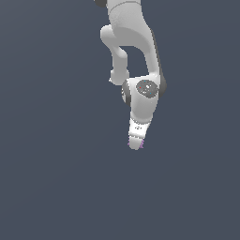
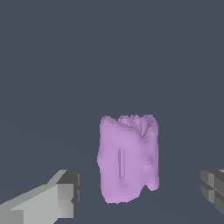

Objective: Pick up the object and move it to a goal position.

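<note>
The object (image 2: 127,158) is a small light-purple lumpy block with a bumpy surface, standing on the grey floor. In the wrist view it sits between my two fingers, with a clear gap on each side: one fingertip (image 2: 70,192) and the other fingertip (image 2: 214,189) both stand apart from it. My gripper (image 2: 142,192) is open around it. In the exterior view the white arm reaches down and the gripper (image 1: 136,144) hides nearly all of the object (image 1: 141,145); only a purple sliver shows at its tip.
A plain dark grey floor (image 1: 56,187) fills both views. Nothing else stands on it.
</note>
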